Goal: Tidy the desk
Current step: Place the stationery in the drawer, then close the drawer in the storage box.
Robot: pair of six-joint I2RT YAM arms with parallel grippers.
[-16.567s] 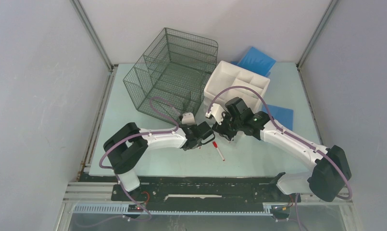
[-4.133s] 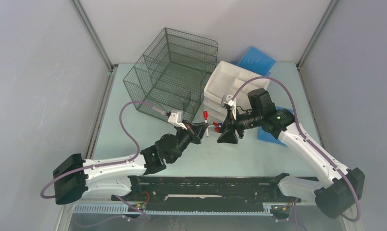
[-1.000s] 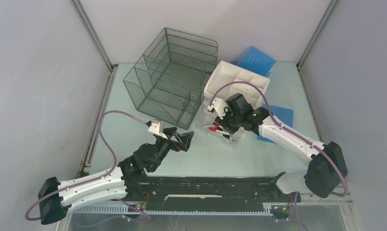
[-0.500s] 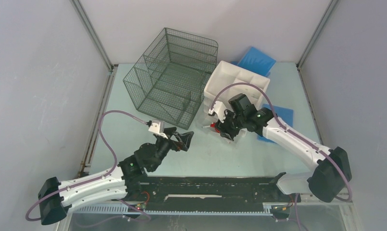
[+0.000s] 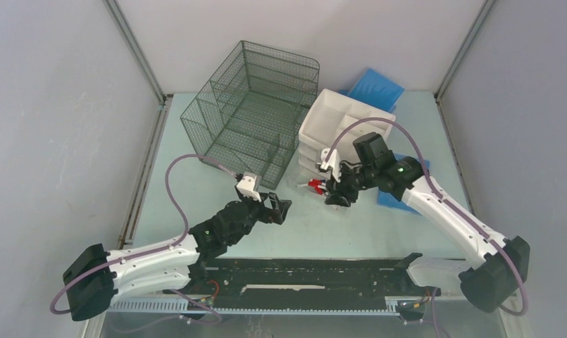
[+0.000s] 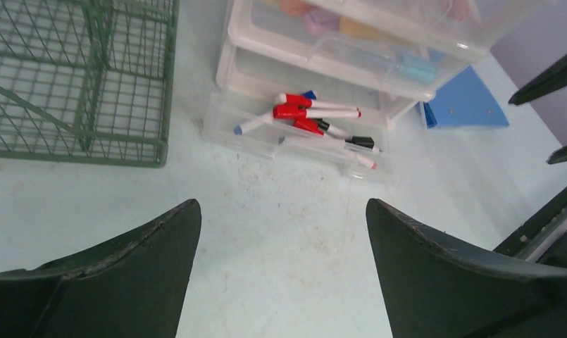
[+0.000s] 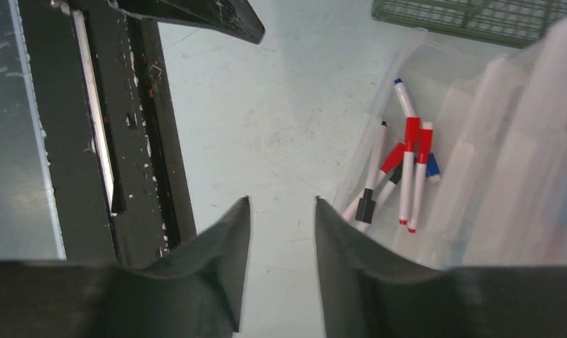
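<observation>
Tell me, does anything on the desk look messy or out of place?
Yes. The bottom drawer of the plastic drawer unit is pulled out, and the markers in it lie crisscrossed in a heap. A blue pad lies loose on the desk beside the unit.

From above, the right claw (image 5: 336, 198) covers some of the markers (image 5: 313, 184); its arm (image 5: 446, 215) hides part of the blue folder (image 5: 387, 197). The upper drawers' contents (image 6: 322, 17) blur behind frosted plastic.
</observation>
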